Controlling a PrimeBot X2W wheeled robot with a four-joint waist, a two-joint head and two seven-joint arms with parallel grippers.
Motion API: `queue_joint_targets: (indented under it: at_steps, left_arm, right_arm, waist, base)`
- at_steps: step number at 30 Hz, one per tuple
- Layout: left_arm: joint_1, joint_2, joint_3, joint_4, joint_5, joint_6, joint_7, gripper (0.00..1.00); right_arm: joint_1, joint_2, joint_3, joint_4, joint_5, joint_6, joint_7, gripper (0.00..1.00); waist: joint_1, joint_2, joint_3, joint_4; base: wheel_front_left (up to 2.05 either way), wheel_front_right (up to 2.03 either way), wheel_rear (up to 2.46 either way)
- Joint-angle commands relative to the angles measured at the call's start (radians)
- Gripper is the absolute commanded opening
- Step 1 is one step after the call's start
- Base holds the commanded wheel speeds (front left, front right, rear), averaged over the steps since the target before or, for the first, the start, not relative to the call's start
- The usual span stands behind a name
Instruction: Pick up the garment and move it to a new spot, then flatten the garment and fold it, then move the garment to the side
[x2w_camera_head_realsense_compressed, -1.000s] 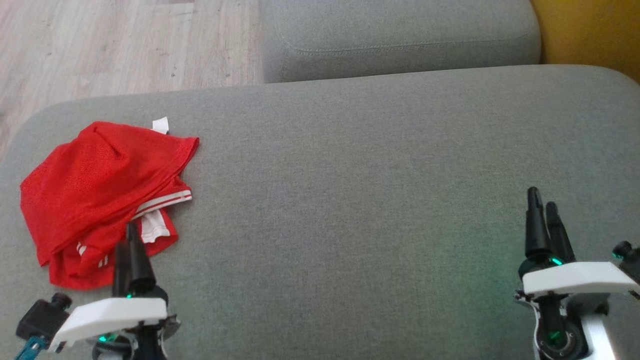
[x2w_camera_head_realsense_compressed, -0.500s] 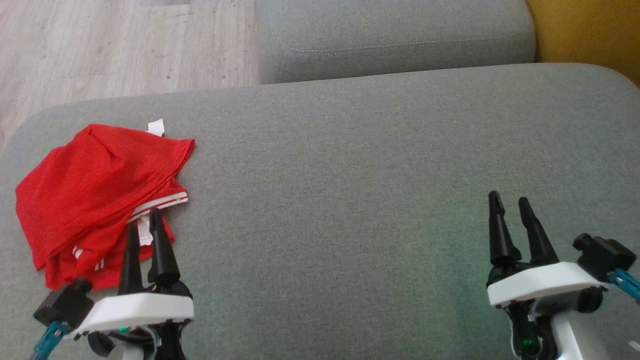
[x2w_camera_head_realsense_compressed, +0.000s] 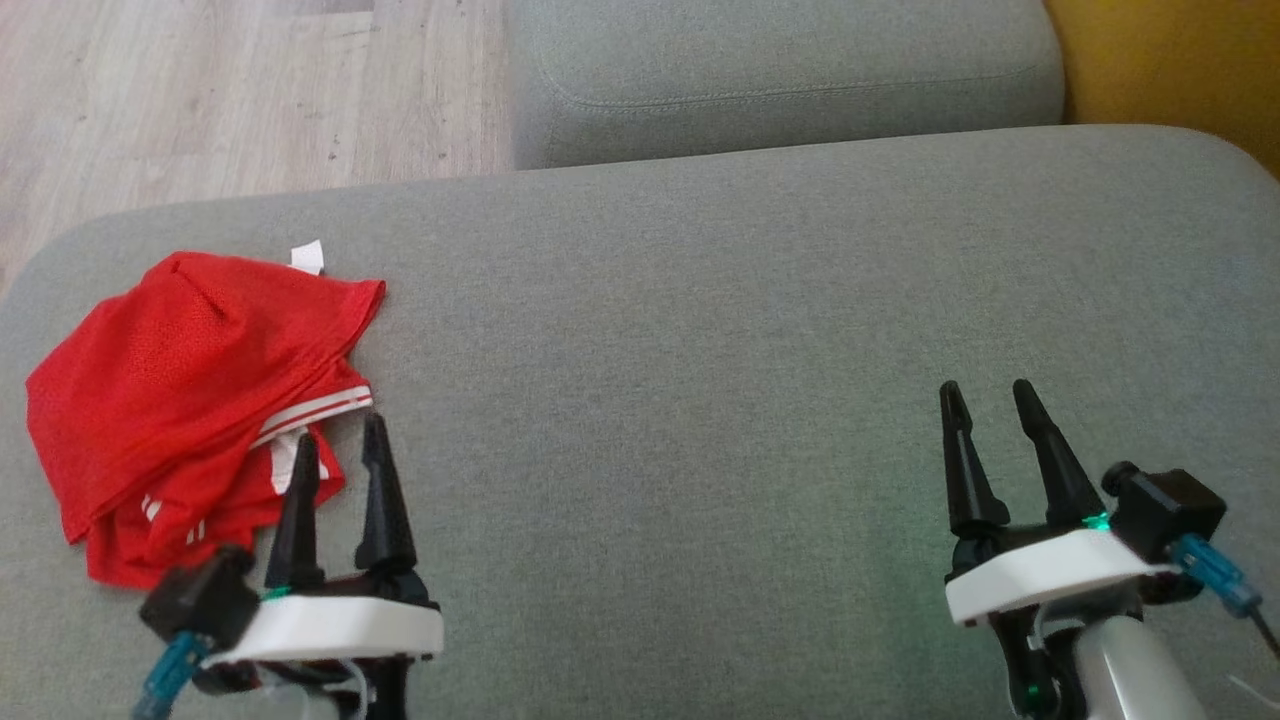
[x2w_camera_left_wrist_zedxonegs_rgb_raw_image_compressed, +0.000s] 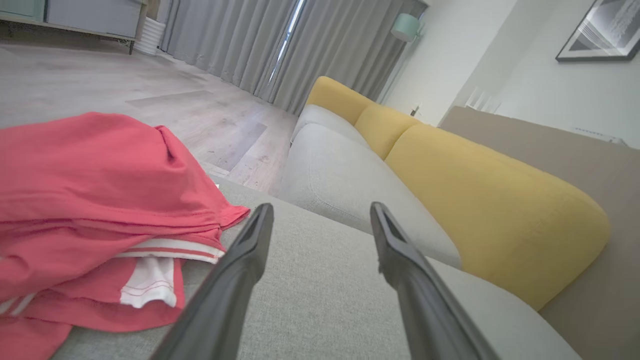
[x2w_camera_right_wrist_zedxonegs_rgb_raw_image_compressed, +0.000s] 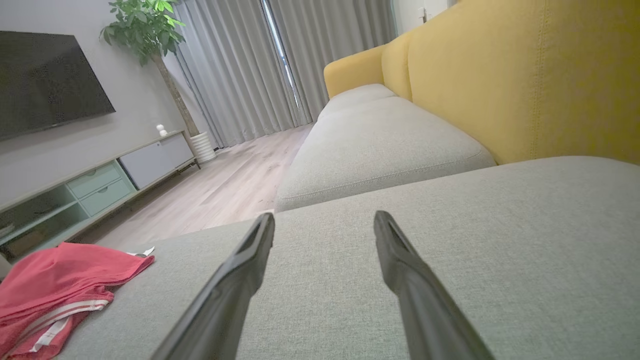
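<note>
Both jaws wide apart — empty

Garment (x2w_camera_left_wrist_zedxonegs_rgb_raw_image_compressed: 90, 190) partly beyond wrist views' edges

spread gripper (x2w_camera_right_wrist_zedxonegs_rgb_raw_image_compressed: 324, 220), grey cushion (x2w_camera_right_wrist_zedxonegs_rgb_raw_image_compressed: 450, 250), red garment (x2w_camera_right_wrist_zedxonegs_rgb_raw_image_compressed: 60, 285)

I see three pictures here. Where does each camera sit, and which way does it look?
Head view: on the head, looking down at the grey cushion; left end effector and right end effector show, both open.
Left wrist view: on the left wrist, looking along its fingers, past the garment toward the yellow backrest.
Right wrist view: on the right wrist, looking along its fingers across the cushion toward curtains.
Shared: all three show garment and cushion.
</note>
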Motion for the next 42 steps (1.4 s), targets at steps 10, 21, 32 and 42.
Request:
queue_joint_targets:
  at_steps: [10,21,32,42]
  left_arm:
    - [-0.045,0.031,-0.053,-0.029,0.191,0.031,-0.037,1.00]
    - [-0.060,0.086,-0.166,-0.024,0.380,0.102,-0.072,1.00]
    - [-0.021,0.031,-0.090,-0.063,0.296,0.072,-0.105,1.00]
    - [0.001,0.012,-0.066,0.009,0.365,0.021,-0.127,1.00]
  right_arm:
    - [-0.052,-0.007,0.039,-0.039,-0.163,0.006,-0.040,1.00]
    - [-0.048,-0.008,0.066,-0.057,-0.329,0.007,-0.075,1.00]
    - [-0.011,-0.009,0.074,-0.053,-0.140,0.007,-0.107,1.00]
    - [0.016,-0.009,0.103,-0.046,0.038,0.008,-0.129,1.00]
  waist:
    - [0.0000,-0.0001,0.001,0.005]
    - [0.0000,-0.0001,-0.001,0.005]
    - [-0.0001,-0.0001,-0.006,0.012]
    - [-0.0001,-0.0001,-0.009,0.004]
  base:
    - [0.00,0.00,0.00]
    - [0.00,0.00,0.00]
    - [0.00,0.00,0.00]
    - [0.00,0.00,0.00]
